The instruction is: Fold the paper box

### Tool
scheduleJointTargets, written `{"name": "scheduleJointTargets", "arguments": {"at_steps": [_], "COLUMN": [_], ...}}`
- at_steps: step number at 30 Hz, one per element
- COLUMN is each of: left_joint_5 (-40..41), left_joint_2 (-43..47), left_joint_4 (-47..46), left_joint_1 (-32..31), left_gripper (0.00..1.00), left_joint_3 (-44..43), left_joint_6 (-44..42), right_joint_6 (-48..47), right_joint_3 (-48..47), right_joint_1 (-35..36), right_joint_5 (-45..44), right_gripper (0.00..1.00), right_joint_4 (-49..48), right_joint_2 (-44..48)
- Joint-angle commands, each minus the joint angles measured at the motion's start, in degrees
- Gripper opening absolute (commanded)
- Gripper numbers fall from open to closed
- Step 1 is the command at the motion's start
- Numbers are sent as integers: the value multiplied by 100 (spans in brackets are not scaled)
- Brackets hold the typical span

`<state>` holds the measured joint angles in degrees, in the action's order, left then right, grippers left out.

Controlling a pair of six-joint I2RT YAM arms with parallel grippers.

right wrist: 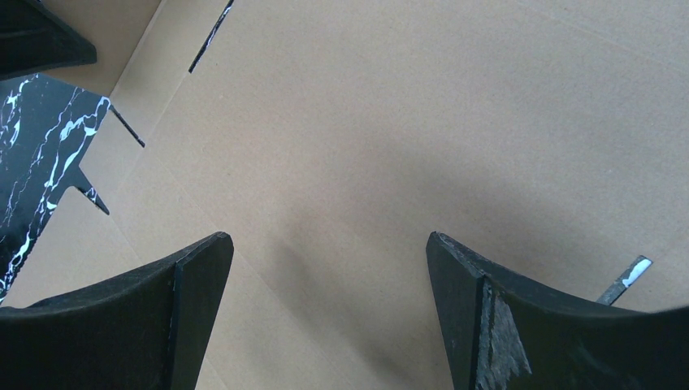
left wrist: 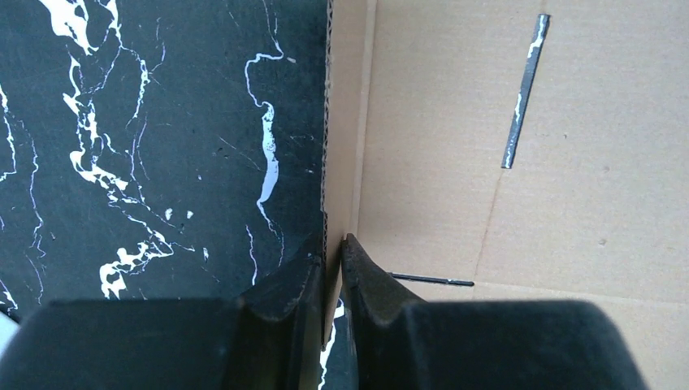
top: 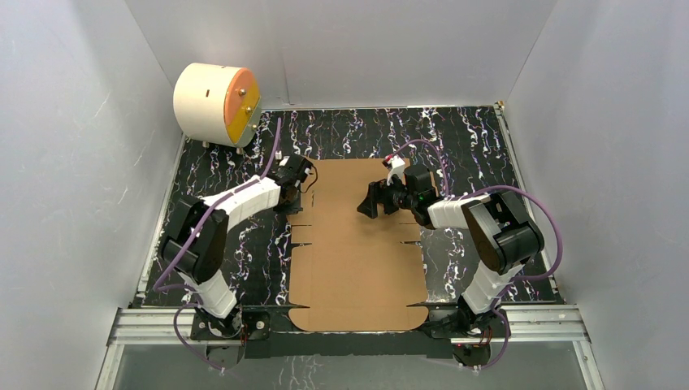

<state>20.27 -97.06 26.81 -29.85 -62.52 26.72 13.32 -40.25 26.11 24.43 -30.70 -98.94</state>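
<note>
The paper box (top: 357, 244) is a flat brown die-cut cardboard sheet lying on the black marbled table between the arms. My left gripper (top: 299, 180) is at the sheet's far left edge. In the left wrist view my left gripper (left wrist: 333, 248) is shut on the sheet's left side flap (left wrist: 345, 122), which stands up on edge between the jaws. My right gripper (top: 372, 203) hovers over the far middle of the sheet. In the right wrist view my right gripper (right wrist: 329, 244) is open and empty, with bare cardboard (right wrist: 390, 122) below it.
A cream cylinder with an orange face (top: 216, 103) stands at the far left corner of the table (top: 455, 138). White walls close in the left, back and right sides. A metal rail (top: 349, 321) runs along the near edge.
</note>
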Motion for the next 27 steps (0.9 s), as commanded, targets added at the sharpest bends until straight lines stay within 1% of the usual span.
{"name": "scheduleJointTargets", "arguments": {"at_steps": [1, 7, 13, 21, 27], "left_joint_5": [365, 720, 1415, 2441, 2836], "left_joint_2": [-2, -64, -476, -1108, -1593], "left_joint_4": [260, 566, 1186, 2053, 2670], "left_joint_1": [1, -161, -564, -1324, -1737], "left_gripper": [11, 0, 0, 0, 3], "left_joint_3": [-200, -499, -1066, -1987, -2557], "left_joint_6": [99, 94, 238, 500, 796], "right_joint_6": [92, 88, 74, 91, 116], "right_joint_3": [105, 112, 116, 147, 182], "right_joint_1": [61, 61, 61, 61, 61], "right_joint_5": [203, 179, 61, -32, -141], "right_gripper": [99, 99, 99, 99, 99], "right_joint_4": [51, 46, 74, 58, 39], "right_joint_2": [-117, -95, -109, -80, -30]}}
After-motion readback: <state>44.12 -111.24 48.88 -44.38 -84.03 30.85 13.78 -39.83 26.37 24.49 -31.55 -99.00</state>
